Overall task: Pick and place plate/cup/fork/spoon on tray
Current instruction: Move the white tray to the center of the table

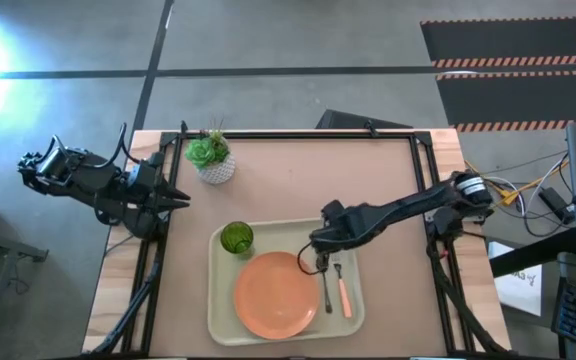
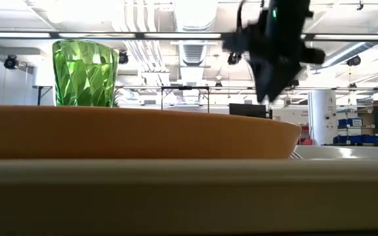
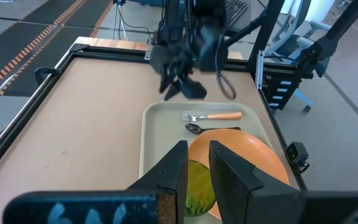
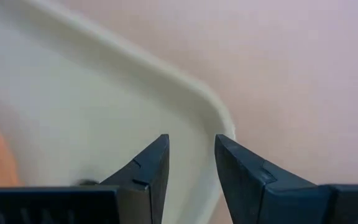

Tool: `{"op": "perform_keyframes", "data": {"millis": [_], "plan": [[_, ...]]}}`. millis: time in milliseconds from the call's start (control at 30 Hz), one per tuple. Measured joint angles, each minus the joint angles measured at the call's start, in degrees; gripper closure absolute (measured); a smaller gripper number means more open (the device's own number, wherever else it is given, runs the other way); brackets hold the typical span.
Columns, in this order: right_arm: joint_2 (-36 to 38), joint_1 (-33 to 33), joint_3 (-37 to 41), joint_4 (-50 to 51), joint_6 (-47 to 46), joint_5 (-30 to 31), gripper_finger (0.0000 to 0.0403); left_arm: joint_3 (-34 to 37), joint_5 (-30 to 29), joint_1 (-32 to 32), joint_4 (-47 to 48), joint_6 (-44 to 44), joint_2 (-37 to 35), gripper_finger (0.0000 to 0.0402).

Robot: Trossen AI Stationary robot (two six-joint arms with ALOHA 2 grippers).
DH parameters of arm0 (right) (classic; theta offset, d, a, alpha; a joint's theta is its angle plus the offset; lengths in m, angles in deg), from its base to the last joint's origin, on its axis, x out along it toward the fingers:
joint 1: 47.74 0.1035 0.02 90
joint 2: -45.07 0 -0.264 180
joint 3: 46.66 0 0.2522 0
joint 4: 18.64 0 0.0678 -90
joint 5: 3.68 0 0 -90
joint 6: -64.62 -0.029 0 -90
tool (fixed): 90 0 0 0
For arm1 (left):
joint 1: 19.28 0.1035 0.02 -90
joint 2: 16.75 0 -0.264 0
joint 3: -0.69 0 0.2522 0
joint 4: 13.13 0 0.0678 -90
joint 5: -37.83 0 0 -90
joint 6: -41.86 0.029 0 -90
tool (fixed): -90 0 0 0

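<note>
My right gripper (image 1: pixel 319 262) hangs open and empty over the tray (image 1: pixel 283 232); no writing is readable; overhead shows spoon (image 1: pixel 327 287) and fork (image 1: pixel 343 291) beside the plate (image 1: pixel 275 293), cup (image 1: pixel 236 238) probably touching it; my left gripper (image 1: pixel 181 200) waits narrowly parted.

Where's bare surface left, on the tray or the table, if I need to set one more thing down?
On the tray, little: a strip between the cup and the right gripper. The plate, spoon and fork crowd the rest. The table is bare from the potted plant across to its right edge, and beside the tray's left rim.
</note>
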Motion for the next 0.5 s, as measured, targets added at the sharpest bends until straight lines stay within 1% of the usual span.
{"op": "perform_keyframes", "data": {"millis": [67,133,200,300,400,500], "plan": [[2.4,0.07,-0.91,-0.18,1.11,2.91,0.0284,0.31,0.0,0.01,0.39,-0.02,0.0,0.0354],[5.03,0.07,-1.45,-0.67,2.56,5.13,0.0284,1.16,-0.57,0.05,3.34,-0.53,-0.02,0.0354],[7.76,0.09,-1.78,-1.9,4.06,7.87,0.0284,2.87,-2.61,0.05,6.35,-3.56,-0.03,0.0354],[12.29,0.09,-1.83,-4.02,7.31,11.86,0.0284,6.95,-4.5,0.05,13.16,-12.53,-0.24,0.0354],[16.59,0.07,-1.83,-6.88,12.54,15.54,0.0284,13.37,-4.38,0.05,17.45,-23.87,-0.7,0.0354],[20.48,0.05,-1.81,-9.93,17.24,17.65,0.0284,22.15,0.35,0.05,16.92,-34.0,-0.97,0.0354]]}}
